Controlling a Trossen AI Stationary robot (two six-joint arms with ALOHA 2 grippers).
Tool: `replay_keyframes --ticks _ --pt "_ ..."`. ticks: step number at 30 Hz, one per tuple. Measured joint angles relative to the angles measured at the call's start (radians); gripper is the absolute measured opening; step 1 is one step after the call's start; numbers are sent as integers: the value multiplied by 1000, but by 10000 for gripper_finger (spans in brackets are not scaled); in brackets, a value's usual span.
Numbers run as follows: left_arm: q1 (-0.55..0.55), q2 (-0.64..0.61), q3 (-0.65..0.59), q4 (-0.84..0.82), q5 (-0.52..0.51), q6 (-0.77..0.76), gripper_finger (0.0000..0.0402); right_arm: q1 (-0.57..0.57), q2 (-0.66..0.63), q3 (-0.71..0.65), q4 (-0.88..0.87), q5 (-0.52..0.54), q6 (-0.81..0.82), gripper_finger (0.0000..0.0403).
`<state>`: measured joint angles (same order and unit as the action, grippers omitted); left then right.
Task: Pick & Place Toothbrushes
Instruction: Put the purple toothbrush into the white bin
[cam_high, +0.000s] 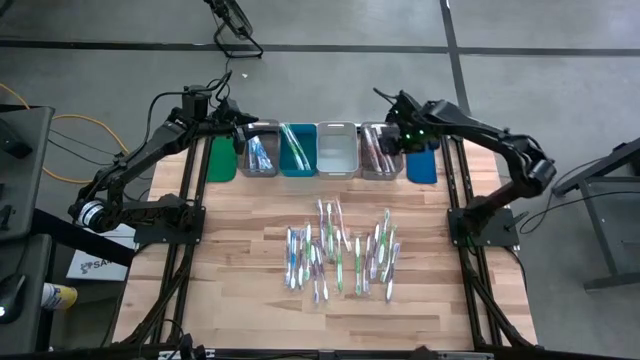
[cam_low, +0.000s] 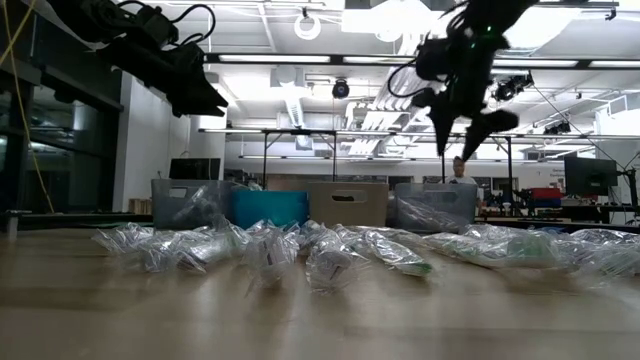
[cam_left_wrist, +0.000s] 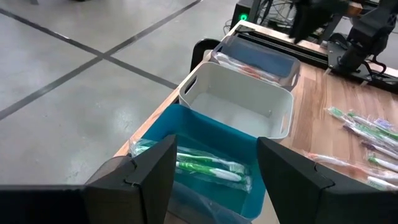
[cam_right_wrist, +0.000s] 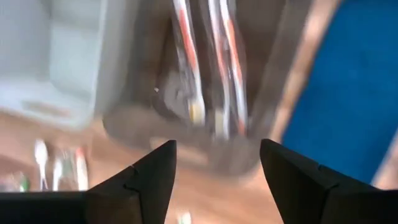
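Note:
Wrapped toothbrushes (cam_high: 340, 250) lie in a loose heap on the middle of the wooden table. A row of bins stands along the far edge. My left gripper (cam_left_wrist: 214, 162) hovers open above the clear bin just left of the teal bin (cam_left_wrist: 186, 130), in which green toothbrushes (cam_left_wrist: 208, 167) lie. My right gripper (cam_right_wrist: 217, 165) hangs open, pointing down, above the clear grey bin (cam_high: 380, 152), where red-handled toothbrushes (cam_right_wrist: 211, 74) lie. Nothing is between the fingers of either gripper.
From left to right the row holds a flat green mat (cam_high: 222, 158), a clear bin (cam_high: 260, 152) with blue brushes, the teal bin, a pale grey bin (cam_high: 337, 150), the clear grey bin and a flat blue mat (cam_high: 422, 165). Bare wood (cam_high: 230, 270) lies on either side of the heap.

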<state>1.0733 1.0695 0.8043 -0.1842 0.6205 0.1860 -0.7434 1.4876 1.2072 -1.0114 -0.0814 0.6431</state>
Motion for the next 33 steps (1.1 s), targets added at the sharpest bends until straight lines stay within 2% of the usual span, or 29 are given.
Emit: replay_keyframes --ticks 5,10,19,26,33 --pt "0 0 0 -5 1 22 219 136 -58 0 -138 66 124 218" --pt "0 0 0 -6 27 46 219 320 -88 -28 -178 133 313 208" --pt "0 0 0 -107 72 181 219 632 -90 -168 -143 80 728 196" --pt "0 0 0 -170 72 243 219 855 -90 -181 -121 64 1055 193" --pt "0 0 0 -170 72 264 219 1024 -81 -209 -116 85 1334 193"
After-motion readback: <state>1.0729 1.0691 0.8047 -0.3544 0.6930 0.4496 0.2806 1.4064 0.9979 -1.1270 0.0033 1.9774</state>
